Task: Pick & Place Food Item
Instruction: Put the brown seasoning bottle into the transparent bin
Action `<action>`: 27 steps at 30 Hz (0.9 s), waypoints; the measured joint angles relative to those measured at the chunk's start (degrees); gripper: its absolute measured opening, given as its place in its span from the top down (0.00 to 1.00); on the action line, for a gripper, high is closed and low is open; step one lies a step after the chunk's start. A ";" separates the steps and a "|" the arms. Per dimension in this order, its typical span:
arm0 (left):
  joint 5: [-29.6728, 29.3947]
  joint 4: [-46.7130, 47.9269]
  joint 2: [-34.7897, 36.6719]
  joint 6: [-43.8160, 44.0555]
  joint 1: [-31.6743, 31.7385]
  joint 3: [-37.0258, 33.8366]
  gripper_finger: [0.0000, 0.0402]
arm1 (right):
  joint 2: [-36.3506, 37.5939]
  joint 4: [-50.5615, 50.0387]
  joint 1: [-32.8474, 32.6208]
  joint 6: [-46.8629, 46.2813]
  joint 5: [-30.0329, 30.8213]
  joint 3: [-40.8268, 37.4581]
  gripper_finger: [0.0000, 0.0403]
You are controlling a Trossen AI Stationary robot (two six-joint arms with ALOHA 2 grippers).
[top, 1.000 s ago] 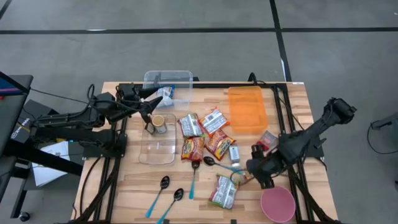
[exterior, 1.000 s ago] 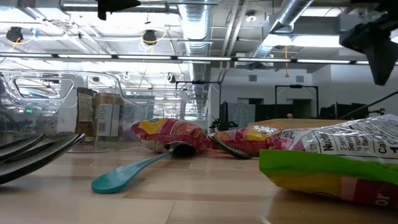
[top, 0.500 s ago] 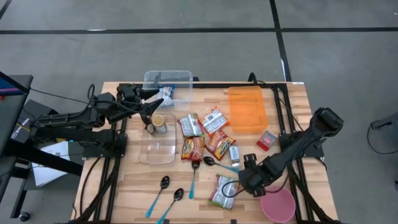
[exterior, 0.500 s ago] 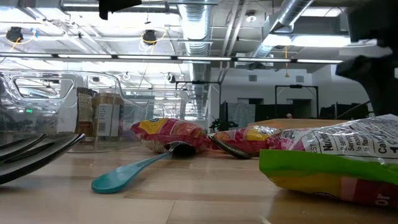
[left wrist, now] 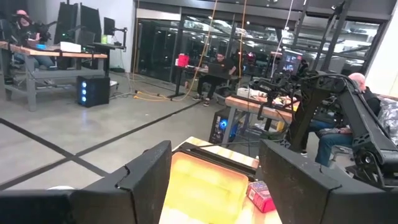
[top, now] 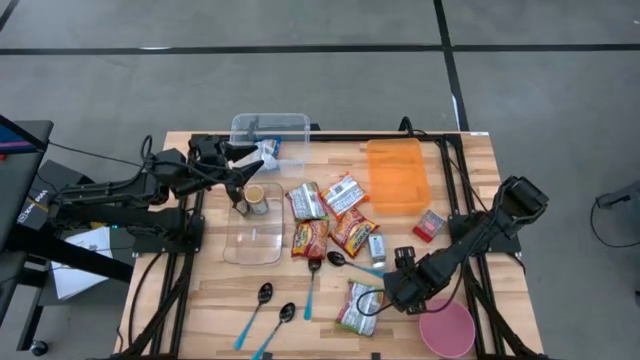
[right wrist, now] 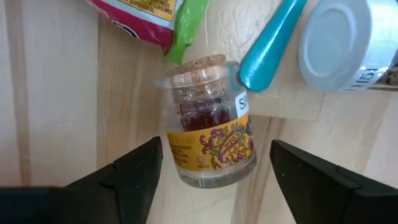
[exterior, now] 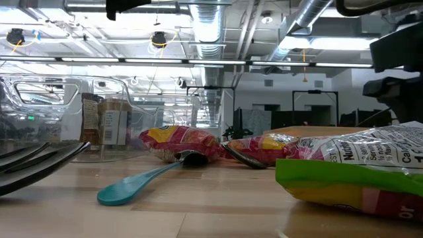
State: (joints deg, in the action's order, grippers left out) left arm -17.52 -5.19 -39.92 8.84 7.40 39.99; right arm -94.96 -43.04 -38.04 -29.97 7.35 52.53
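Note:
A small glass jar (right wrist: 208,134) with a cork stopper and a yellow label lies on its side on the wooden table. It is beside a green-edged snack bag (top: 358,307), a teal spoon handle (right wrist: 270,43) and a white-capped bottle (right wrist: 348,43). My right gripper (right wrist: 216,155) points down over the jar, open, one finger on each side of it and clear of it. In the high view it (top: 396,290) hides the jar. My left gripper (top: 240,172) waits open and level at the far left, above a clear tray (top: 253,238).
Several snack packets (top: 322,215) lie mid-table. An orange tray (top: 397,175) and a red packet (top: 430,225) sit at the far right, a pink bowl (top: 446,328) at the near right. A clear bin (top: 270,130) stands far left. Dark spoons (top: 268,305) lie near the front edge.
My right gripper has come down and moved toward the table's near left, from beside the red packet to over the jar by the green-edged bag. It stays open. Most of the move came early in the second.

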 joint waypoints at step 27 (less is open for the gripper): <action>0.03 0.07 0.00 0.00 0.00 0.00 0.41 | 13.98 -2.81 5.22 -5.91 -4.27 -0.04 0.56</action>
State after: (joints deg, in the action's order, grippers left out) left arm -17.50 -5.13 -39.92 8.84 7.40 39.99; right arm -80.98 -45.85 -32.83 -35.88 3.08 52.49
